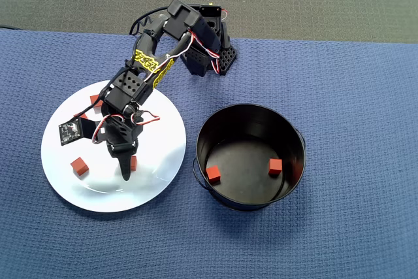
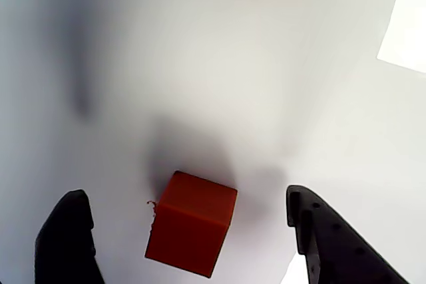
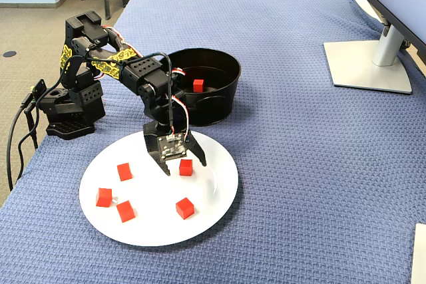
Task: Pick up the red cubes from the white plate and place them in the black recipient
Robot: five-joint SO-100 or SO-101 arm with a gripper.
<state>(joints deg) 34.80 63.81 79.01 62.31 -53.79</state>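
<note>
gripper (image 2: 190, 231): jaws spread, straddling red cube (image 2: 192, 223) on white plate (image 2: 200, 84)
handling: probably light, rigid; pinch opposite flat faces

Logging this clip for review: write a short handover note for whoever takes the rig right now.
Tool: open, low over the plate, fingers either side of one cube, not yet closed.
Pot: two cubes inside, seen from overhead.
Plate: five cubes, counting the straddled one; the others sit apart in the fixed view.
Done: two moved. Left: close, lift, drop in the pot, then four more.
</note>
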